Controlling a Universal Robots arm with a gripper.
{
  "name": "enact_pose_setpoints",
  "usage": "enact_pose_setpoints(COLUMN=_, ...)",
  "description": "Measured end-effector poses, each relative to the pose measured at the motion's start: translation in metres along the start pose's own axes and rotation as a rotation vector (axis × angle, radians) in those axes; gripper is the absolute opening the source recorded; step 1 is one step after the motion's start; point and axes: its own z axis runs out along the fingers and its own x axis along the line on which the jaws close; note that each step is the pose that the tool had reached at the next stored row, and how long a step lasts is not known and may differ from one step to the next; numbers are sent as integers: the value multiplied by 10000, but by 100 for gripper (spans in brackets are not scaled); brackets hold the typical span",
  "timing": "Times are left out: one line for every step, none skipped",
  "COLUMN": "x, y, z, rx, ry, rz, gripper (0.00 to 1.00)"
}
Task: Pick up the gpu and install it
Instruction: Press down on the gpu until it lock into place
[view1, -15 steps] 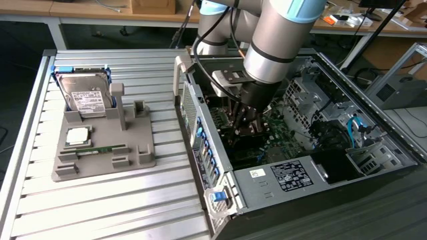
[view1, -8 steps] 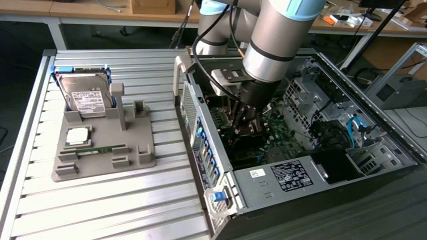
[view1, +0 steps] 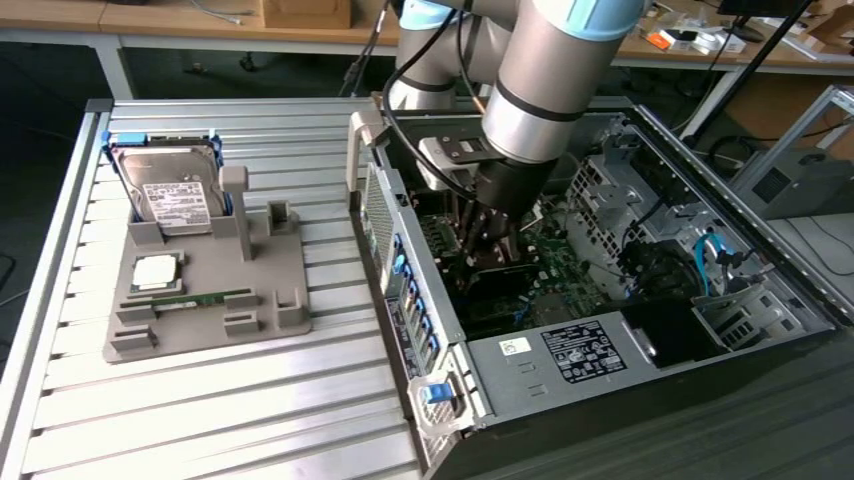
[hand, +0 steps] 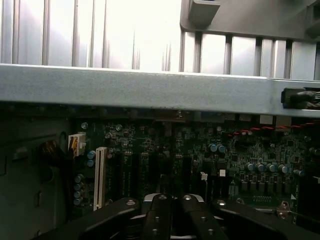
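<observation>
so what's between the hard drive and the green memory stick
A square silver chip, in the exterior view, between the hard drive and the memory stick.

The arm (view1: 541, 75) is thick silver-grey tubing with pale blue rings at the joints and black cables trailing beside it. Above the fingers sits a black cylindrical wrist with a small pale grey box. The gripper (hand: 172, 212) is matt black, its linkages dotted with what look like silver screws.

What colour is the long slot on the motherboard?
White slot, clearest in the wrist view.
</observation>
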Motion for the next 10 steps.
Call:
enact_pose_setpoints(x=-1, y=3, z=9, rx=0, ry=-3, rz=2, gripper=11)
enact_pose_setpoints(x=-1, y=6, z=16, rx=-1, ry=-4, rz=0, gripper=11)
enact_pose_setpoints(x=-2, y=8, z=20, rx=0, ry=-5, rz=0, gripper=11)
enact_pose_setpoints(x=-2, y=13, z=23, rx=-1, ry=-4, rz=1, gripper=11)
enact_pose_setpoints(x=-2, y=25, z=27, rx=-3, ry=-3, rz=1, gripper=11)
enact_pose_setpoints(x=-3, y=32, z=30, rx=-2, ry=-4, rz=1, gripper=11)
enact_pose_setpoints(x=-4, y=39, z=32, rx=-1, ry=-4, rz=0, gripper=11)
enact_pose_setpoints(x=-6, y=42, z=34, rx=-1, ry=-5, rz=0, gripper=11)
enact_pose_setpoints(x=-8, y=43, z=35, rx=-1, ry=-4, rz=0, gripper=11)
enact_pose_setpoints(x=-13, y=43, z=37, rx=-1, ry=-4, rz=-1, gripper=11)
